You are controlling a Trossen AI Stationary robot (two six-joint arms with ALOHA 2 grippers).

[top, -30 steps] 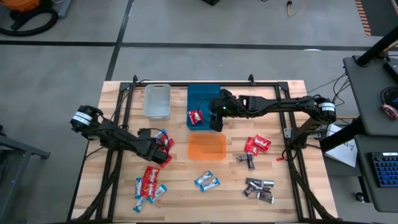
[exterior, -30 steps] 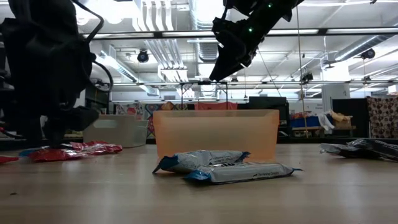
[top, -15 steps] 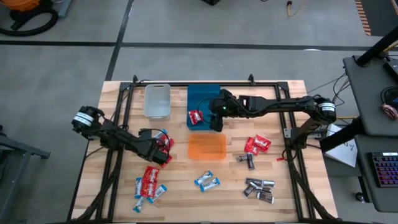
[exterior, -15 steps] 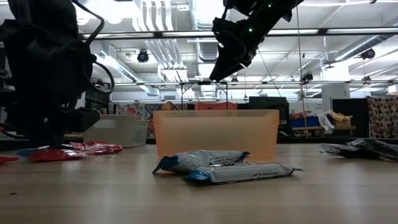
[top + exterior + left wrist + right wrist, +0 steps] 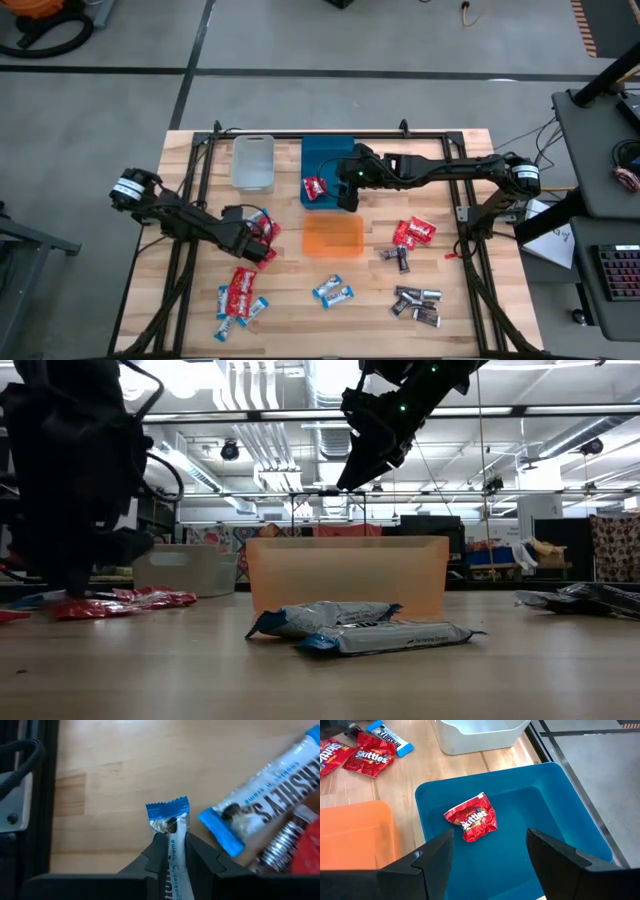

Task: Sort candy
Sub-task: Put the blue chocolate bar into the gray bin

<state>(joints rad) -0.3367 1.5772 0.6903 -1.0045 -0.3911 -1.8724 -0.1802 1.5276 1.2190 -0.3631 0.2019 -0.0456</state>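
Blue-and-white, red and dark candy lies in loose groups on the wooden table. My left gripper (image 5: 262,242) is down in the left cluster, shut on a blue-and-white candy (image 5: 171,822). Another blue-and-white candy (image 5: 265,800) and a red one (image 5: 310,852) lie beside it. My right gripper (image 5: 490,855) hangs open above the blue bin (image 5: 325,160), where one red candy (image 5: 471,818) lies on the floor of the bin. The orange bin (image 5: 333,237) and the clear bin (image 5: 253,162) stand next to it. My left gripper pinches the blue-and-white candy by its two long sides (image 5: 173,839) between its two fingers, a little behind the crimped blue end (image 5: 168,810). The candy runs lengthwise between the fingers, its blue end sticking out beyond the tips. Whether it rests on the table, I cannot tell.
Red and blue-and-white candies (image 5: 238,295) lie near the front left, two blue-and-white ones (image 5: 360,628) in front of the orange bin, red ones (image 5: 412,232) and dark ones (image 5: 417,303) on the right. Black frame rails (image 5: 190,250) run along both table sides.
My left arm has shifted slightly over the left candy cluster. The right arm and the candies have stayed where they were.
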